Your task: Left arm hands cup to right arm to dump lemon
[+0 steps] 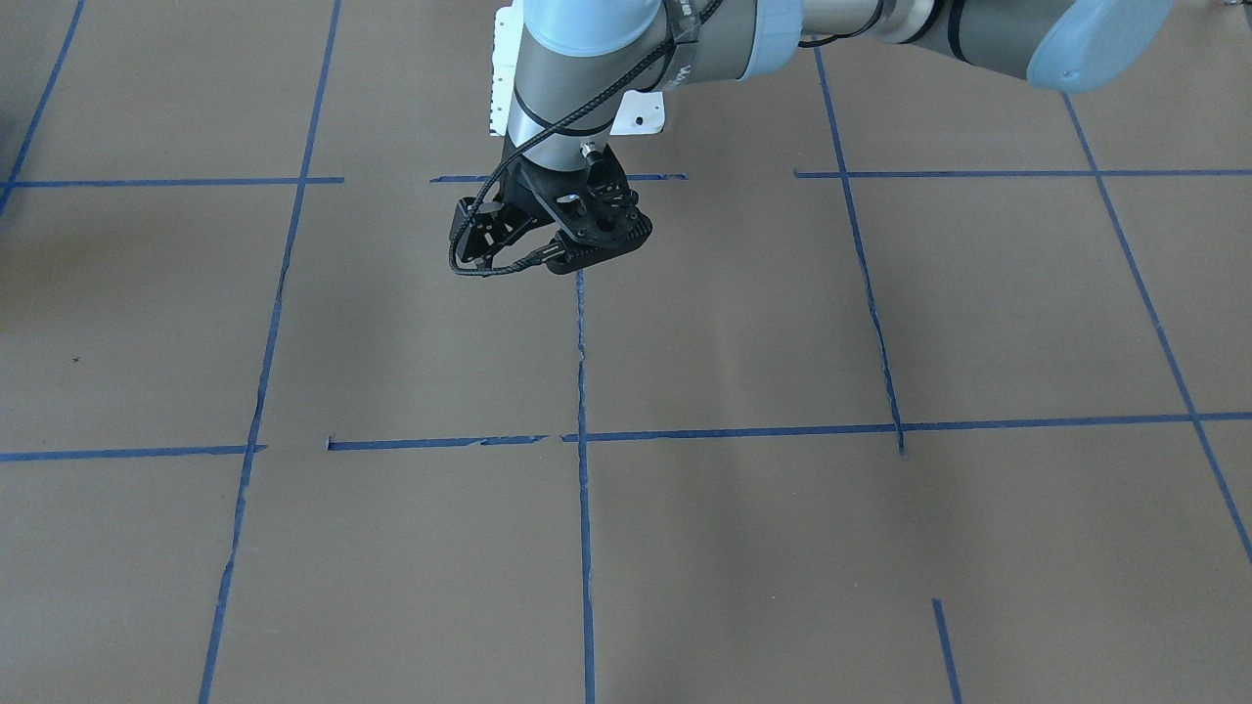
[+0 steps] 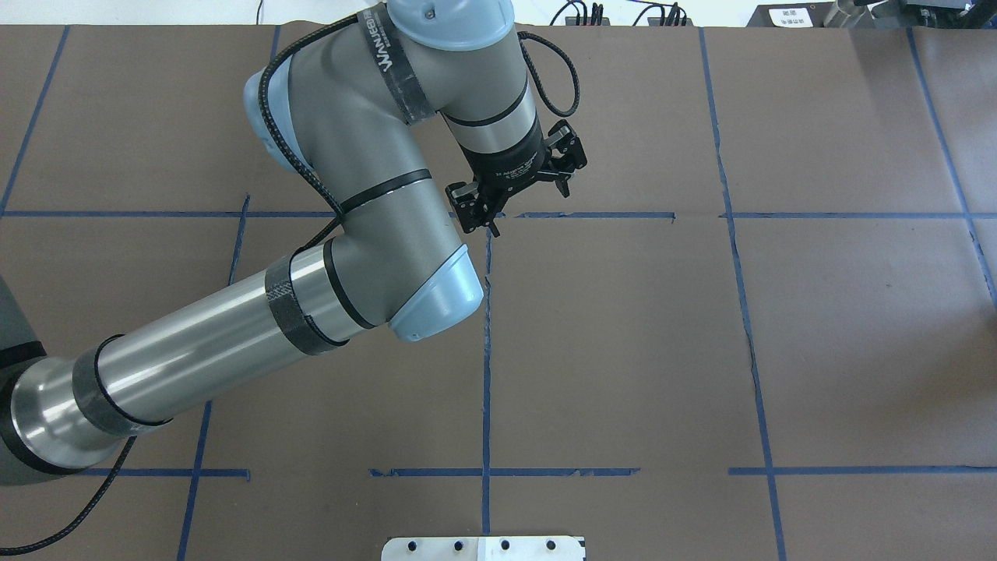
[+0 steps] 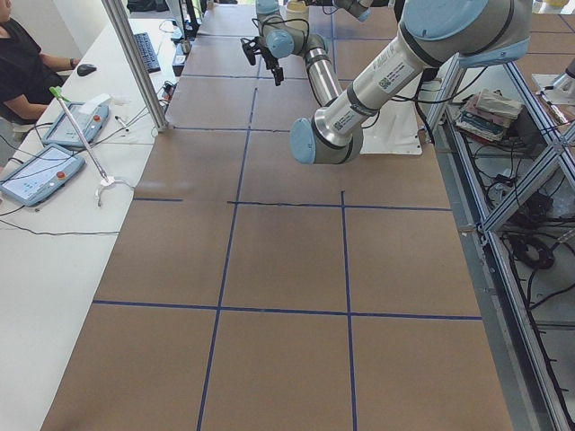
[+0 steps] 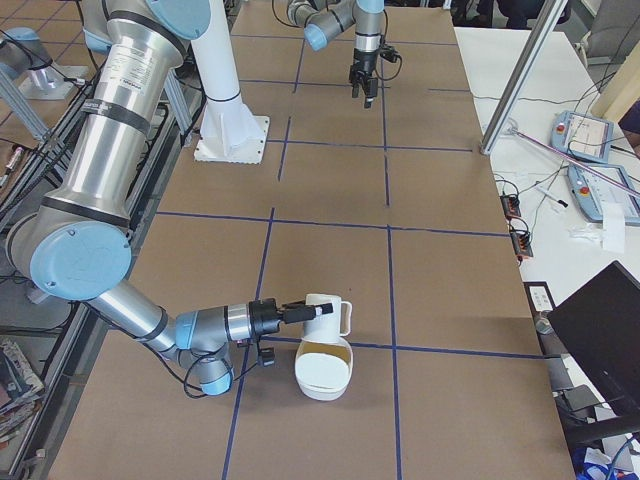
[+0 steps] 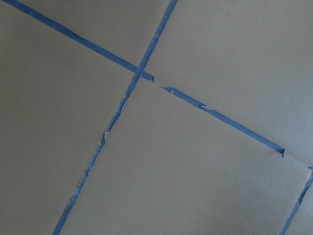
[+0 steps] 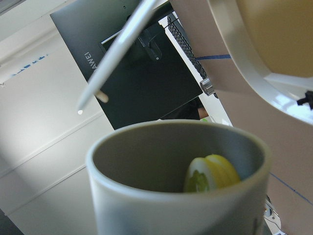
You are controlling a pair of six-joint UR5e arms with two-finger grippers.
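Note:
The white cup (image 4: 325, 313) hangs tilted well above the table at the near end of the exterior right view. My right gripper (image 4: 300, 312) reaches it from the left at its side; it is shut on it. The right wrist view looks straight into the cup (image 6: 146, 205), where the yellow lemon (image 6: 212, 172) lies against the grey inner wall. My left gripper (image 2: 518, 183) hovers far away over the table's middle, open and holding nothing, and also shows from the front (image 1: 548, 240). The left wrist view shows only bare table and blue tape.
A white bowl (image 4: 322, 372) with a tan inside sits on the table directly under the cup, its rim (image 6: 254, 73) close by. A side desk with tablets (image 3: 40, 171), a person (image 3: 22, 63), a metal post (image 4: 520, 80) and a dark monitor (image 4: 600, 330) border the table.

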